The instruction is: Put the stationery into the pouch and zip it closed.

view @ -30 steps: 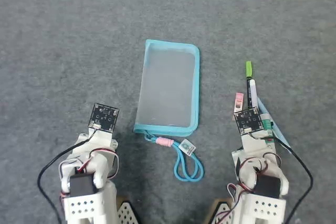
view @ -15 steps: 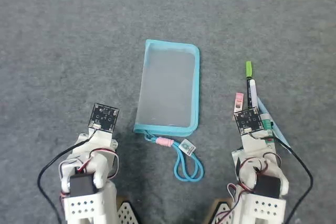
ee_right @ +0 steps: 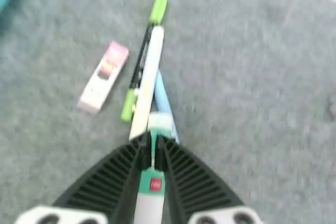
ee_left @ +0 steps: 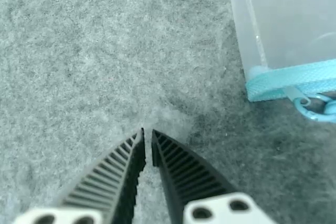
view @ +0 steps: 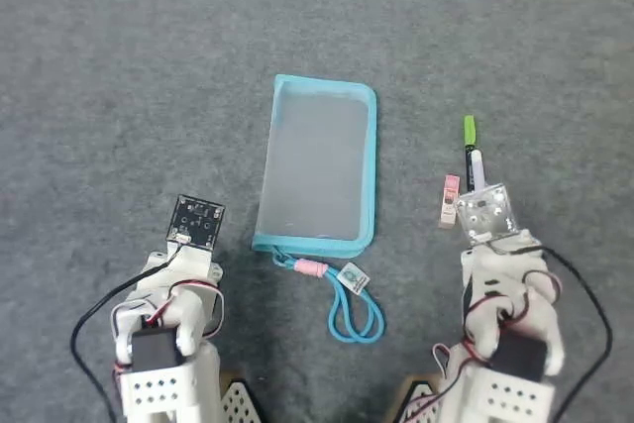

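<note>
Stationery (view: 476, 165) pickup just starting: our right gripper (ee_right: 151, 139) and left gripper (ee_left: 147, 134) both have fingers pressed together, so we spread first.

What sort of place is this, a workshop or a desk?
Most likely a tabletop robot test bench. The left arm and right arm sit side by side at a grey felt-covered table, with a clear pouch and pens laid out; the right gripper is shut on nothing.
</note>
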